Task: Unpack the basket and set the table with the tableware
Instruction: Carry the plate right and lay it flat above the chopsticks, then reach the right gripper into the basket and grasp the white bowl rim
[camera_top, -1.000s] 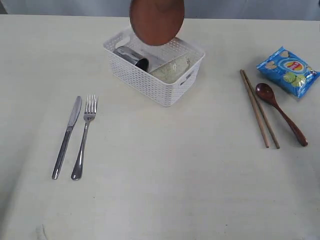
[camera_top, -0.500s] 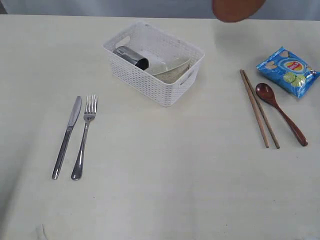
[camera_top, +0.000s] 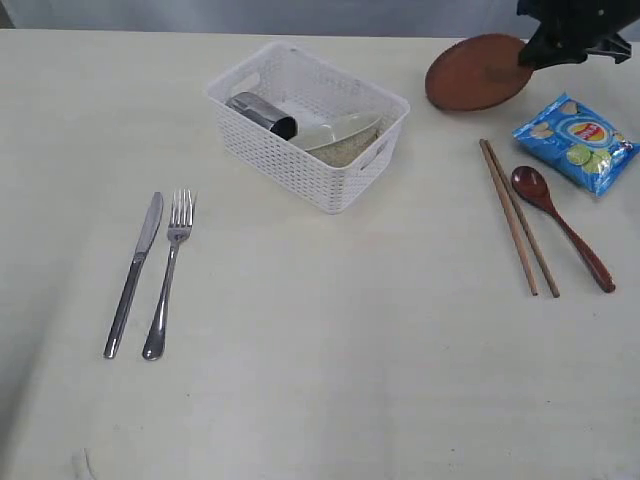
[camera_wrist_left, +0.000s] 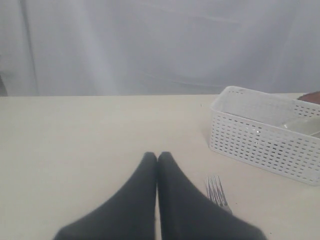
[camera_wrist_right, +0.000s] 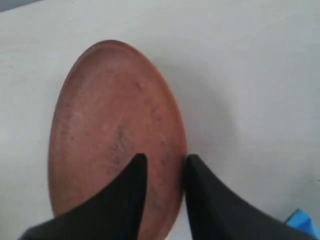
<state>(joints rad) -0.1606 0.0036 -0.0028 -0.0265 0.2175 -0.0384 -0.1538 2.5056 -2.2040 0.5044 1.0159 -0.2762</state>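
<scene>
The brown round plate (camera_top: 470, 75) is tilted, its right edge still off the table (camera_top: 330, 350), at the back right, beyond the chopsticks (camera_top: 518, 215) and wooden spoon (camera_top: 565, 225). My right gripper (camera_top: 527, 62) stands at its right edge. In the right wrist view its jaws (camera_wrist_right: 164, 160) are parted astride the plate (camera_wrist_right: 110, 125) rim, one finger over the plate, one just outside it. The white basket (camera_top: 290, 160) holds the steel cup (camera_top: 262, 112) and cream bowl (camera_top: 340, 135). Knife (camera_top: 135, 270) and fork (camera_top: 170, 275) lie at the left. My left gripper (camera_wrist_left: 157, 156) is shut and empty, raised over the table near the fork (camera_wrist_left: 216, 190).
A blue chips bag (camera_top: 577, 140) lies right of the plate and behind the spoon, close to my right gripper. The basket (camera_wrist_left: 260, 145) stands ahead of my left gripper. A grey curtain hangs behind the table's far edge.
The plate went from above the basket across to the right and is now tilted, not yet flat on the table. My right gripper's jaws have come into view at its rim and have spread.
</scene>
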